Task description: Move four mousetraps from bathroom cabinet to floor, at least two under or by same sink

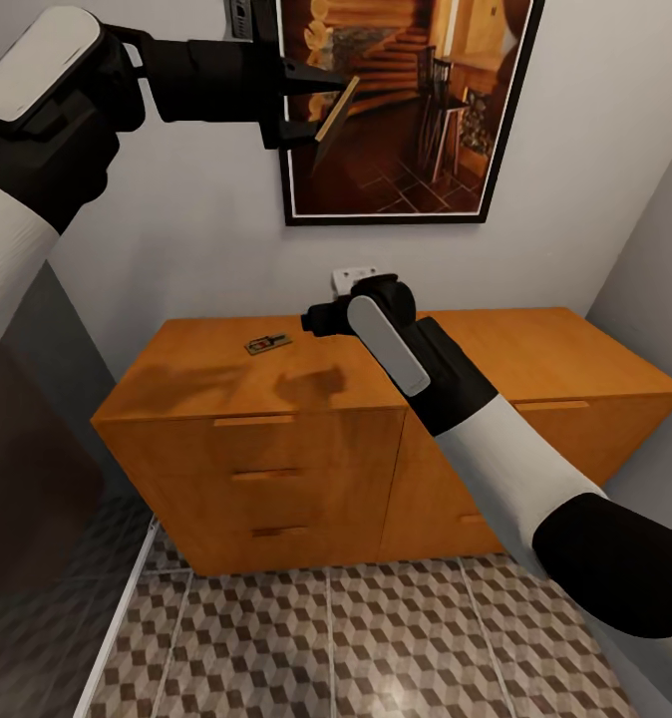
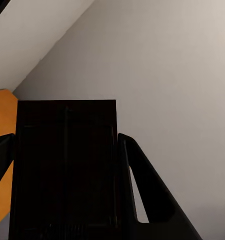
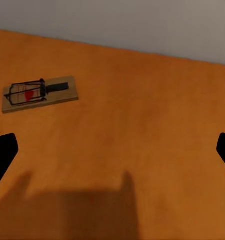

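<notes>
Lying on the cabinet (image 1: pixel 276 399) top, the mousetrap (image 3: pixel 40 93) is sitting left of the right gripper (image 3: pixel 112 150), whose jaws are spread; left gripper (image 1: pixel 311 100) is clamping another mousetrap (image 2: pixel 65 170).

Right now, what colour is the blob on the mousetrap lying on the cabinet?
Red, on the mousetrap, clearest in the right wrist view.
</notes>
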### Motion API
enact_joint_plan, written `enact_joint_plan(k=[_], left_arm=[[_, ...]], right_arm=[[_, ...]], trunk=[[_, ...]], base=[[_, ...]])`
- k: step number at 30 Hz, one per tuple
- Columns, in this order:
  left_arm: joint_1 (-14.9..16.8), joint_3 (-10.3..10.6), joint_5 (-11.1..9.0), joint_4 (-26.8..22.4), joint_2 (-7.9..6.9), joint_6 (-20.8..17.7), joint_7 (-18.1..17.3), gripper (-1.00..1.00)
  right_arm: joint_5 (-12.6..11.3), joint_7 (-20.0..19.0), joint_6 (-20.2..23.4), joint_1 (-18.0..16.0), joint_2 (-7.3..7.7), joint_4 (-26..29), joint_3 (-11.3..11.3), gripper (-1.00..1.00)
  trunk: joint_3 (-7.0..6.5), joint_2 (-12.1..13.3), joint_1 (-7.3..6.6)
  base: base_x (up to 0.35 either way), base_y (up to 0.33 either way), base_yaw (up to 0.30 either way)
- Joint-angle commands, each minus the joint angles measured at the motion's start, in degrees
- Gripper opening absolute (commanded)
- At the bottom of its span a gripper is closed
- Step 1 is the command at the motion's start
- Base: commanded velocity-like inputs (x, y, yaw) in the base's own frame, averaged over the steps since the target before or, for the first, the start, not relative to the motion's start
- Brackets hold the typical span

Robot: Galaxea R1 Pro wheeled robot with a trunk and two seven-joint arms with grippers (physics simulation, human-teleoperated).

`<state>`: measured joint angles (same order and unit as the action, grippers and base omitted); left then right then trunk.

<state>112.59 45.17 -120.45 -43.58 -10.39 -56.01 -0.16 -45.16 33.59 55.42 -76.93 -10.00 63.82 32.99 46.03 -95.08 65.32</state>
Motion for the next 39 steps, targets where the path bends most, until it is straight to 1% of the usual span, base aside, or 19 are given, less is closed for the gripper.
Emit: enact_joint_plan(k=[1, 5, 8, 10, 11, 12, 14, 16, 17, 21, 23, 24, 26, 30, 39], left_arm=[[0.1, 0.3, -0.2, 0.0, -0.05, 0.0, -0.1, -1.0], [0.1, 0.3, -0.3, 0.0, 0.14, 0.0, -0.1, -1.0], [0.1, 0.3, -0.4, -0.1, 0.74, 0.0, -0.1, -1.0], [0.1, 0.3, -0.4, -0.1, 1.27, 0.0, -0.1, -1.0], [0.1, 0.3, -0.4, -0.1, 1.44, 0.0, -0.1, -1.0], [0.1, 0.3, -0.3, -0.1, 1.8, 0.0, -0.1, -1.0], [0.1, 0.3, -0.2, -0.1, 2.3, 0.1, -0.1, -1.0], [0.0, 0.3, -0.2, -0.1, 2.51, 0.1, 0.2, -1.0], [0.0, 0.3, -0.2, 0.0, 2.54, 0.2, 0.3, -1.0], [-0.1, 0.3, -0.1, 0.0, 2.63, 0.3, 0.8, -1.0], [-0.1, 0.3, -0.1, 0.0, 2.65, 0.3, 0.9, -1.0], [-0.1, 0.3, -0.1, 0.0, 2.63, 0.3, 0.9, -1.0], [-0.1, 0.3, -0.1, 0.0, 2.61, 0.3, 0.9, -1.0], [-0.1, 0.3, -0.1, 0.0, 2.63, 0.3, 1.2, -1.0], [-0.1, 0.4, -0.3, -0.1, 2.66, 0.3, 3.2, -1.0]], right_arm=[[-0.6, 0.6, 0.1, -0.1, 0.0, 0.0, 0.1, 1.0], [-0.8, 0.6, 1.7, -0.1, 0.0, 0.1, 0.3, 1.0], [-0.9, 0.5, 2.3, -0.1, 0.0, -0.4, 1.5, 1.0], [-0.9, 0.5, 2.5, -0.1, 0.0, -1.2, 4.2, 1.0], [-1.0, 0.5, 2.6, -0.1, 0.0, -1.6, 4.9, 1.0], [-1.0, 0.5, 2.6, -0.1, 0.0, -2.5, 6.1, 1.0], [-1.4, 0.5, 2.7, -0.2, 0.0, -4.5, 7.4, 1.0], [-2.5, 0.5, 2.7, -0.5, 0.0, -5.5, 7.9, 1.0], [-3.0, 0.5, 2.7, -0.6, 0.0, -5.6, 8.0, 1.0], [-5.8, 0.6, 2.7, -1.6, 0.0, -6.3, 8.3, 1.0], [-6.3, 0.9, 2.7, -1.9, 0.0, -7.3, 8.3, 1.0], [-6.4, 1.0, 2.7, -2.0, 0.0, -7.9, 8.3, 1.0], [-6.5, 1.6, 2.5, -2.5, 0.0, -10.9, 8.2, 1.0], [-6.7, 1.9, 2.4, -3.4, 0.0, -13.3, 8.2, 1.0], [-6.5, 2.1, 2.4, -3.7, 0.0, -12.1, 8.5, 1.0]], trunk=[[0.05, 0.0, 0.0], [0.05, 0.0, 0.0], [0.05, 0.0, 0.0], [0.05, 0.0, 0.0], [0.05, 0.0, 0.0], [0.05, 0.0, 0.0], [0.05, 0.0, 0.0], [0.05, 0.0, 0.0], [0.05, 0.0, 0.0], [0.05, 0.0, 0.0], [0.05, 0.0, 0.0], [0.05, 0.0, 0.0], [0.05, 0.0, 0.0], [0.05, 0.0, 0.0], [0.05, 0.0, 0.0]], base=[[0.0, 0.0, 0.0], [0.001, 0.0, 0.0], [0.109, 0.0, 0.0], [0.244, 0.0, 0.0], [0.278, 0.0, 0.0], [0.299, 0.0, 0.0], [0.298, 0.0, 0.0], [0.163, 0.0, 0.0], [0.102, 0.0, 0.0], [0.043, 0.0, 0.0], [0.014, 0.0, 0.0], [0.009, 0.0, 0.0], [0.005, 0.0, 0.0], [0.002, 0.0, 0.0], [0.0, 0.0, 0.021]])
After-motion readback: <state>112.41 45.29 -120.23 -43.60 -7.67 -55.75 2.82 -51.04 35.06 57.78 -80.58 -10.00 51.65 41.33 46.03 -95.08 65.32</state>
